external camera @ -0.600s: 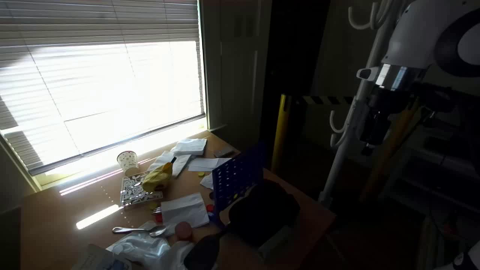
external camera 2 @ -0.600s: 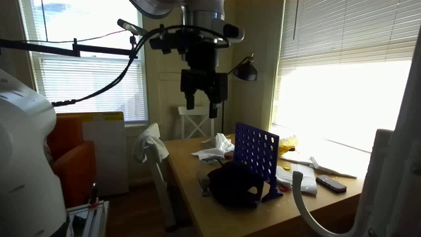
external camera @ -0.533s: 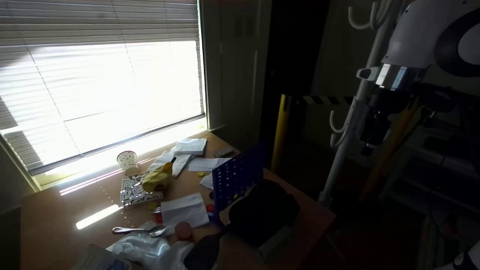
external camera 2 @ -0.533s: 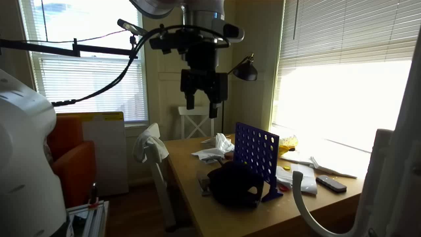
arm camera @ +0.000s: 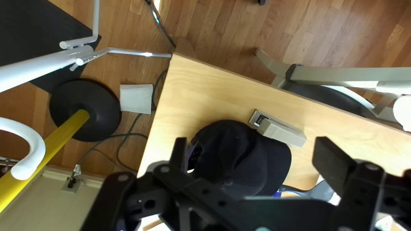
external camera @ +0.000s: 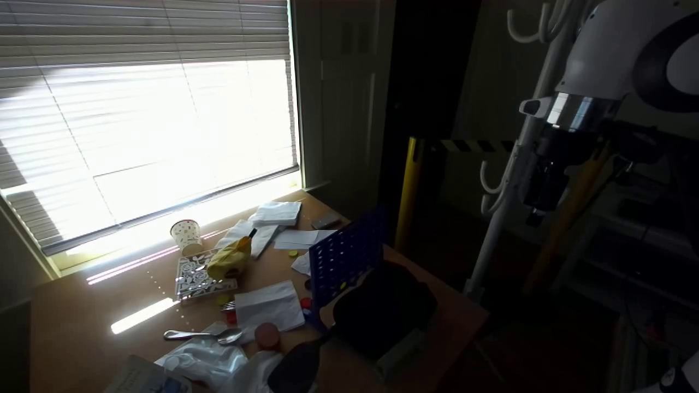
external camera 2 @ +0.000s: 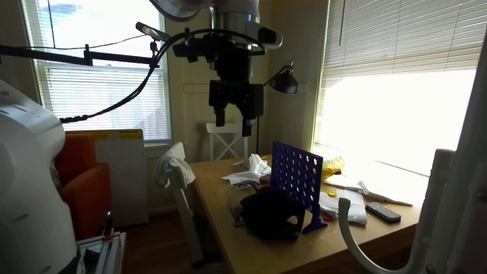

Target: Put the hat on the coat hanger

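The dark, almost black hat [external camera 2: 272, 215] rests on the wooden table against the blue dotted box. It is a cap with a brim; it also shows in an exterior view [external camera: 390, 305] and in the wrist view [arm camera: 237, 154]. The coat hanger [external camera: 505, 218] is a white pole stand with curved hooks beside the table; a hook and pole show close up in an exterior view [external camera 2: 433, 220], and the pole in the wrist view [arm camera: 35, 70]. My gripper [external camera 2: 233, 125] is open and empty, well above the hat. In the wrist view the hat lies between its fingers [arm camera: 253, 152].
The blue dotted box [external camera 2: 298, 175] stands upright beside the hat. A grey stapler [arm camera: 279, 130] and a dark spatula [external camera: 300, 363] lie near the hat. A yellow pole [external camera: 409, 191] stands behind the table. A white chair [external camera 2: 182, 190] is at the table's side.
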Robot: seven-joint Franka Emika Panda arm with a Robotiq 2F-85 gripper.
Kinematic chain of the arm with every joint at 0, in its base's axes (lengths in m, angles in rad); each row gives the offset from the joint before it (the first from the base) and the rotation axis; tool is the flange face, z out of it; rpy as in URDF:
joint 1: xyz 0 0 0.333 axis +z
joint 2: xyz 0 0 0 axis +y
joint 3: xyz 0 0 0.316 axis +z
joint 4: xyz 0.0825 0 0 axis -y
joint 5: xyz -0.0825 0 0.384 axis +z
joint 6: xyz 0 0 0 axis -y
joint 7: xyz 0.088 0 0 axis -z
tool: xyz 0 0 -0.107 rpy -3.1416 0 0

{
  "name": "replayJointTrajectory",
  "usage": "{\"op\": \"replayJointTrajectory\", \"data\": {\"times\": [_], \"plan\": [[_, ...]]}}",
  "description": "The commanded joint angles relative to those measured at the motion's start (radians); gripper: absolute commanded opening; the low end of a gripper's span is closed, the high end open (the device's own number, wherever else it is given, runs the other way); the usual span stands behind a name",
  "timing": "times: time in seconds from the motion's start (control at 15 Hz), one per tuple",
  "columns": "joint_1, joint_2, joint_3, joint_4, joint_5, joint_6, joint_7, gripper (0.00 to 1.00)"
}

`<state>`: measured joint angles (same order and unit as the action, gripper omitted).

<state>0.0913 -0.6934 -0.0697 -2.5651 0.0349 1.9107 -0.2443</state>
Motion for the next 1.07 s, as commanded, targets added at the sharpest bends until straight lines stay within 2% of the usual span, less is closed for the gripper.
{"op": "replayJointTrajectory", "data": {"times": [0.0,0.33,0.47,0.67,0.87,0.93,1.0], "plan": [[0.052,0.025,-0.011,-0.003,0.036,0.06,-0.105,1.0],[0.166,0.139,0.063,-0.011,0.013,0.232,-0.214,1.0],[0.172,0.2,0.102,-0.024,-0.053,0.352,-0.23,1.0],[0.19,0.333,0.101,-0.008,-0.073,0.502,-0.317,1.0],[0.176,0.479,0.109,0.024,-0.087,0.601,-0.351,1.0],[0.177,0.366,0.114,-0.021,-0.058,0.551,-0.325,1.0],[0.173,0.407,0.118,-0.016,-0.061,0.575,-0.332,1.0]]}}
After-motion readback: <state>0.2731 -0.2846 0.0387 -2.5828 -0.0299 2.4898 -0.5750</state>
